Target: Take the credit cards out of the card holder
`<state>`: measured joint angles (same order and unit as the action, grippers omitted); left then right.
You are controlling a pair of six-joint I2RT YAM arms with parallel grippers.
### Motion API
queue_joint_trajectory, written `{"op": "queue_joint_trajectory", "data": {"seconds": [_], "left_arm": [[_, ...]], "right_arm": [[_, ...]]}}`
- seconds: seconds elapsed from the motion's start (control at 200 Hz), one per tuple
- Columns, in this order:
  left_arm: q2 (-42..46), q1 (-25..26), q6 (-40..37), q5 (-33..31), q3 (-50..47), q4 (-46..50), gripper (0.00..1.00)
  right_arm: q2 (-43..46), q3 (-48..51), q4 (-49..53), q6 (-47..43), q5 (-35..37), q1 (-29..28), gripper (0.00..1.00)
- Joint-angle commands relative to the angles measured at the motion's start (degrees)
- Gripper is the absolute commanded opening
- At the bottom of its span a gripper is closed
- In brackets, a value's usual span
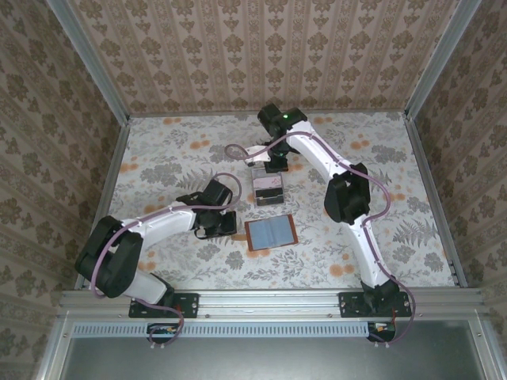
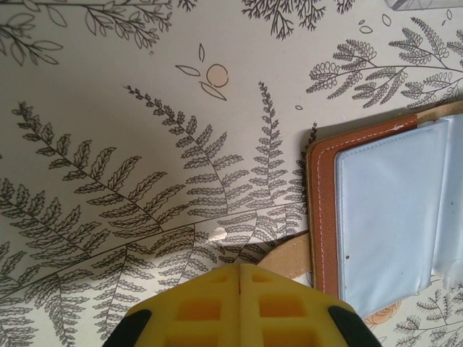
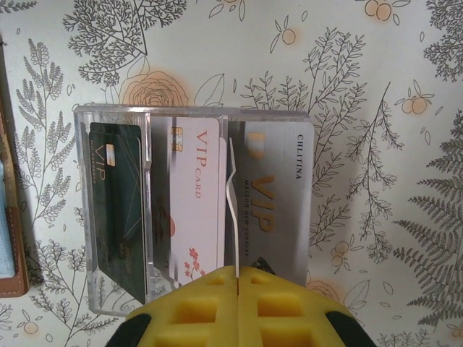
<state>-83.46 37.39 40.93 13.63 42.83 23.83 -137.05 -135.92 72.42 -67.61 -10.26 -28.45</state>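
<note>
The card holder lies open and flat on the table, brown rim up, with its grey-blue pockets showing. Its brown edge is also at the left of the right wrist view. My left gripper is shut on the holder's little side tab. My right gripper is shut on a thin pale credit card, seen edge-on over a clear tray. In the tray stand a dark green card, a pinkish card and a grey card.
The clear tray sits just beyond the holder, under the right gripper. The left gripper rests low at the holder's left side. Patterned walls close in the floral table on three sides.
</note>
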Motion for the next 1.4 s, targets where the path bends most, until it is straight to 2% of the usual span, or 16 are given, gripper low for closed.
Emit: {"op": "queue_joint_trajectory", "data": {"seconds": [0.0,0.205,0.35,0.605,0.665,0.765,0.855,0.95,1.01,1.045,1.11,1.265,1.39], "left_arm": [[1.8,-0.5,0.9,-0.7,-1.1,0.9,0.07],[2.3,-0.8,0.8,-0.7,-1.6,1.0,0.07],[2.6,-0.9,0.7,-0.7,-1.7,0.9,0.07],[2.6,-1.6,-1.1,-1.5,0.0,2.0,0.08],[2.8,-2.0,-2.1,-3.0,0.9,3.1,0.11],[3.1,-2.4,-4.1,-6.3,2.8,4.5,0.23],[3.2,-3.0,-6.2,-8.6,4.5,5.3,0.35],[3.1,-3.2,-8.4,-13.8,6.5,7.0,0.48],[2.9,-3.2,-9.9,-17.4,7.8,8.3,0.75],[2.7,-3.3,-10.6,-19.8,8.6,9.1,0.84],[2.1,-3.8,-12.1,-22.9,9.9,10.0,0.99],[1.8,-5.0,-16.2,-32.4,12.0,10.8,1.0],[1.8,-5.2,-21.3,-46.4,12.0,8.9,1.0]], "right_arm": [[-1.1,-1.9,1.2,-1.4,0.0,-0.6,0.04],[-1.2,-2.6,0.2,-0.6,0.7,-0.7,0.11],[-0.3,-3.2,-2.6,1.8,2.8,-0.7,0.32],[4.6,0.0,-6.8,6.3,3.8,-0.3,0.35],[7.0,3.3,-9.5,8.4,4.0,-0.1,0.41],[12.7,12.1,-16.3,11.9,4.6,0.3,0.54],[19.0,22.8,-24.5,14.5,6.9,0.7,0.7],[25.2,32.8,-32.2,17.1,8.9,1.3,0.85],[28.5,37.6,-35.7,19.5,9.8,2.0,0.94],[30.2,40.1,-37.1,21.0,10.3,2.4,0.99],[32.8,44.2,-39.6,24.1,11.5,3.5,1.0],[38.8,56.0,-48.7,30.4,17.3,6.0,1.0],[42.5,65.5,-56.8,36.5,22.5,8.9,1.0]]}}
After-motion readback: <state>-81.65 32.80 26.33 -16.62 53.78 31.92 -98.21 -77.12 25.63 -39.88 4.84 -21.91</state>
